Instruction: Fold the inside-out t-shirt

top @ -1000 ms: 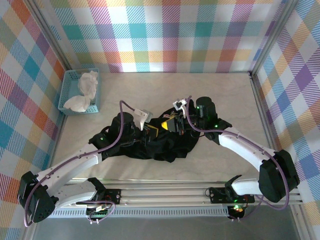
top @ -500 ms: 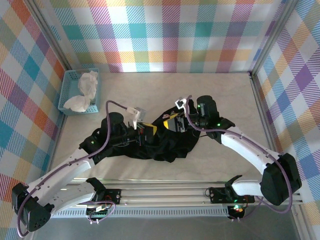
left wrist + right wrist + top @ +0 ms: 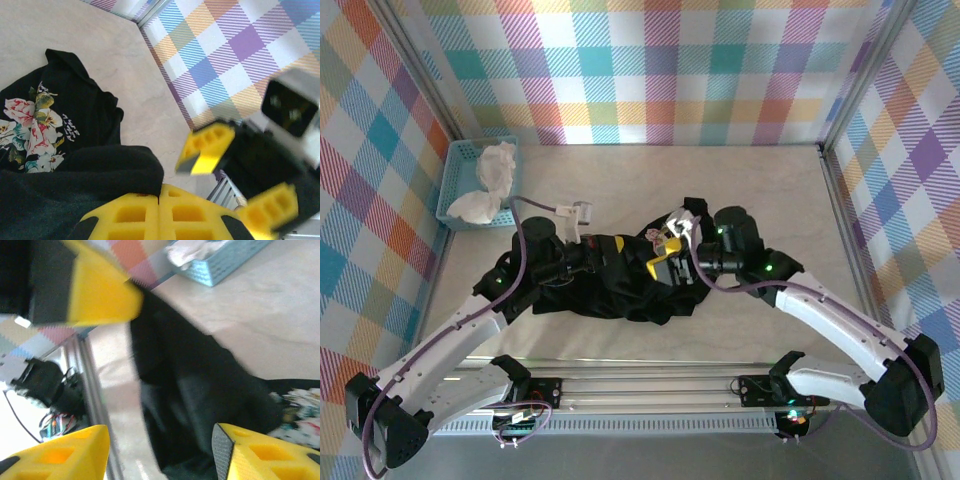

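Centrally on the desk (image 3: 770,200), the t-shirt (image 3: 620,285) lies in a crumpled black heap between the two arms, nearer the front edge than the back wall. In the left wrist view its rose print (image 3: 30,130) faces up on a flatter part of the cloth, with pale script lettering just beside the flowers. A thick rounded fold of black fabric rises from there toward the camera.

That fold ends at the left end effector (image 3: 160,210), whose yellow fingers are clenched flat against each other with the edge of the t-shirt pinched at their tips. From above, this end effector sits over the left half of the heap and points toward the right arm.

The right end effector (image 3: 665,262) hovers over the right half of the heap, close to the left one. Its fingers stand well apart, released, with nothing gripped between them. Its own camera looks through the gap onto dark cloth and bare desk below.

Farther out, a light-blue basket (image 3: 455,205) stands at the far left corner of the desk, well apart from the t-shirt. A white cloth (image 3: 492,180) is bunched inside it. Plaid walls (image 3: 660,70) in pastel colours enclose the desk on three sides. A metal rail (image 3: 650,385) carrying the arm bases runs along the near edge.
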`<act>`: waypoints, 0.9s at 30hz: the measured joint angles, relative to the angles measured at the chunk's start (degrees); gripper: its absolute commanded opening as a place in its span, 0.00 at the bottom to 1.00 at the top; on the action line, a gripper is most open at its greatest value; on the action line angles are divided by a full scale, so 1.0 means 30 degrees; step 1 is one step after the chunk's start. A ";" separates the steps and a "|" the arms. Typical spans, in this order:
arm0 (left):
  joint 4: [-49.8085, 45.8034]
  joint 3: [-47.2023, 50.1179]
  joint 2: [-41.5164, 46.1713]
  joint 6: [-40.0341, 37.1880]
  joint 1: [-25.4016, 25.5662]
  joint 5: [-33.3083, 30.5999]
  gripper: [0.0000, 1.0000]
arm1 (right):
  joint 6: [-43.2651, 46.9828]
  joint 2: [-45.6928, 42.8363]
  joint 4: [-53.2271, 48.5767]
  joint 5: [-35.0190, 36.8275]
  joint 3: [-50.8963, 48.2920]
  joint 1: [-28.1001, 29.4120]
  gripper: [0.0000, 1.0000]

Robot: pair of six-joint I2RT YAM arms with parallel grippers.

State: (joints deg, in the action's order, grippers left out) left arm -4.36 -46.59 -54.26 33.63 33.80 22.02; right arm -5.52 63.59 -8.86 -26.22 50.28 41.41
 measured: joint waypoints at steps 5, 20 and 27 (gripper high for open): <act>0.0015 -0.0160 -0.0051 0.0306 -0.0087 0.0007 0.00 | 0.0758 0.0918 0.0226 0.0809 -0.0335 0.2055 0.46; 0.0022 -0.0160 -0.0066 0.0437 -0.0124 0.0860 0.00 | 0.0576 0.4692 0.1909 0.7992 0.0576 0.2222 0.51; 0.0007 -0.0160 0.0401 0.0357 -0.0138 0.0911 0.00 | 0.0831 0.5785 0.2492 0.7453 0.1173 0.1894 0.00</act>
State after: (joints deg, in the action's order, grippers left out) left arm -4.34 -47.07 -53.06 34.70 33.39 24.75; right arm -3.03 80.95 -1.39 -3.86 53.80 47.09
